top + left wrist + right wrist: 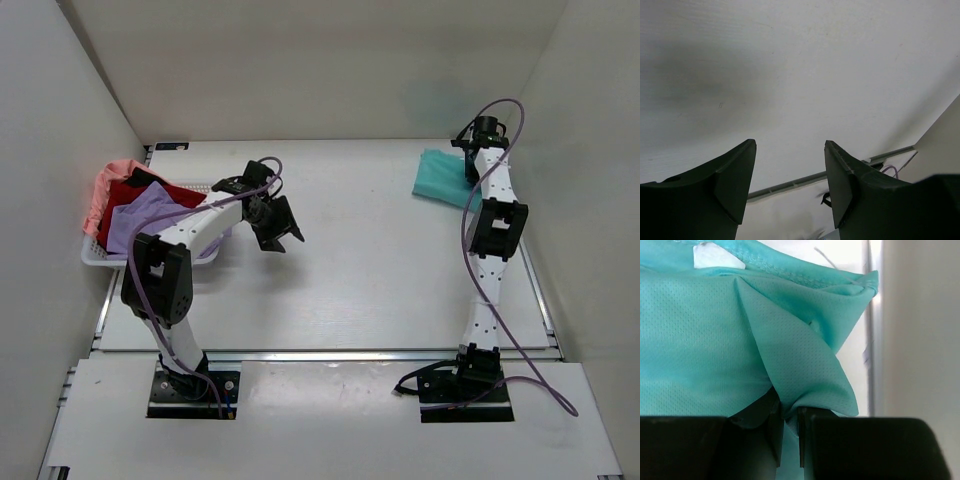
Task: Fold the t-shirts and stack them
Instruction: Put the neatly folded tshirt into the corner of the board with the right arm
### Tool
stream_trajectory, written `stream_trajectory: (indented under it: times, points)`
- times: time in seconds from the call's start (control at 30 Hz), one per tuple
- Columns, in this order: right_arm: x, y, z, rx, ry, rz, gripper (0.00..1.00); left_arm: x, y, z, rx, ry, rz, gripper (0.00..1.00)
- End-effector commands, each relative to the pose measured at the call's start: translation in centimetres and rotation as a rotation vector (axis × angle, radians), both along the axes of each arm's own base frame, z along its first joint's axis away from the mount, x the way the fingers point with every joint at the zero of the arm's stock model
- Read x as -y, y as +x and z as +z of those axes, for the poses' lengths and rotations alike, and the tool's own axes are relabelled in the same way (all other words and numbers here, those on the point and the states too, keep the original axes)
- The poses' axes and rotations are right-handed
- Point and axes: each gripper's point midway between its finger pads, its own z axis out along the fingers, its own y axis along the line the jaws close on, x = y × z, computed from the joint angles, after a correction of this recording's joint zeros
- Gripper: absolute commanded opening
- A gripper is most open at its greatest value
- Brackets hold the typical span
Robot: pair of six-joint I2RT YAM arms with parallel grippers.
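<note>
Basket (pixel 92 258): pink shirt (pixel 104 186), red shirt (pixel 133 193), lavender shirt (pixel 142 220) — right gripper (pixel 789 432) clamped on teal shirt (pixel 440 178), collar away — left gripper (pixel 790 175) apart.

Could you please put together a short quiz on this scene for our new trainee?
1. How many t-shirts lie in the white mesh basket?
2. True or false: the left gripper is holding a t-shirt.
3. The right gripper is shut on cloth of which colour? A) yellow B) teal C) black

Key
1. Three: the lavender t-shirt, the dark red t-shirt and the salmon pink t-shirt.
2. False: it is open and empty.
3. B: it pinches a fold of the teal t-shirt at the table's far right.
</note>
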Motion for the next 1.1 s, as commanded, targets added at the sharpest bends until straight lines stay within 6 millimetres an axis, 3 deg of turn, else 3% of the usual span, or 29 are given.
stream_trajectory:
  times: [0.0, 0.03, 0.1, 0.3, 0.33, 0.4, 0.43, 0.47, 0.5, 0.53, 0.57, 0.6, 0.73, 0.77, 0.87, 0.9, 0.97, 1.03, 1.07]
  points:
    - [4.2, 2.8, 2.1, 0.116, -0.179, -0.028, 0.0, 0.5, -0.8, 0.3, 0.002, -0.018, -0.042, 0.68]
    - [4.7, 3.4, 3.0, 0.15, -0.203, -0.038, 0.0, 0.5, -0.9, -0.1, -0.005, -0.013, -0.042, 0.68]
    - [6.4, 4.0, 2.2, 0.165, -0.235, -0.039, 0.0, 1.0, -1.0, -0.2, -0.009, -0.021, -0.059, 0.67]
    - [10.0, 6.0, 2.7, 0.285, -0.281, -0.057, 0.0, 2.5, -1.4, -1.0, -0.018, -0.025, -0.103, 0.67]
    - [9.9, 6.6, 3.8, 0.326, -0.272, -0.058, 0.0, 2.4, -1.4, -1.4, -0.025, -0.02, -0.096, 0.68]
    - [10.2, 7.5, 4.6, 0.381, -0.263, -0.039, 0.24, 2.8, -1.7, -1.4, -0.025, -0.016, -0.105, 0.67]
    - [10.2, 8.0, 5.5, 0.406, -0.278, -0.016, 0.29, 2.9, -1.5, -1.2, -0.017, -0.021, -0.107, 0.67]
    - [9.9, 8.7, 6.5, 0.438, -0.284, 0.013, 0.41, 3.0, -1.8, -1.4, -0.023, -0.022, -0.112, 0.67]
    - [9.4, 9.6, 7.8, 0.491, -0.296, 0.025, 0.61, 3.1, -1.7, -1.3, -0.02, -0.017, -0.111, 0.67]
    - [9.5, 10.2, 9.7, 0.537, -0.327, 0.046, 0.71, 3.3, -1.5, -1.2, -0.003, -0.015, -0.116, 0.66]
    - [9.3, 10.5, 10.1, 0.553, -0.326, 0.065, 0.72, 3.5, -1.6, -1.1, -0.003, -0.016, -0.12, 0.67]
    - [9.1, 11.0, 12.6, 0.616, -0.333, 0.073, 0.74, 3.5, -1.5, -0.9, 0.0, -0.02, -0.115, 0.67]
    - [7.2, 11.2, 18.9, 0.723, -0.3, 0.163, 0.74, 3.7, -1.7, -0.3, 0.032, -0.021, -0.118, 0.67]
    - [6.6, 11.3, 19.3, 0.731, -0.285, 0.177, 0.74, 3.5, -1.8, 0.0, 0.044, -0.027, -0.115, 0.67]
    - [4.3, 9.5, 26.3, 0.795, -0.263, 0.198, 0.74, 3.2, -1.7, 1.3, 0.081, -0.047, -0.087, 0.67]
    - [3.6, 9.1, 26.4, 0.78, -0.239, 0.208, 0.74, 3.1, -1.8, 1.4, 0.084, -0.051, -0.083, 0.67]
    - [0.5, 7.2, 29.8, 0.793, -0.178, 0.269, 0.74, 2.7, -1.6, 3.0, 0.129, -0.052, -0.066, 0.67]
    - [-1.9, 4.7, 31.7, 0.782, -0.107, 0.311, 0.87, 2.3, -1.6, 3.8, 0.146, -0.053, -0.057, 0.67]
    - [-2.8, 2.0, 36.1, 0.836, -0.108, 0.321, 0.96, 2.0, -1.5, 4.6, 0.166, -0.058, -0.051, 0.68]
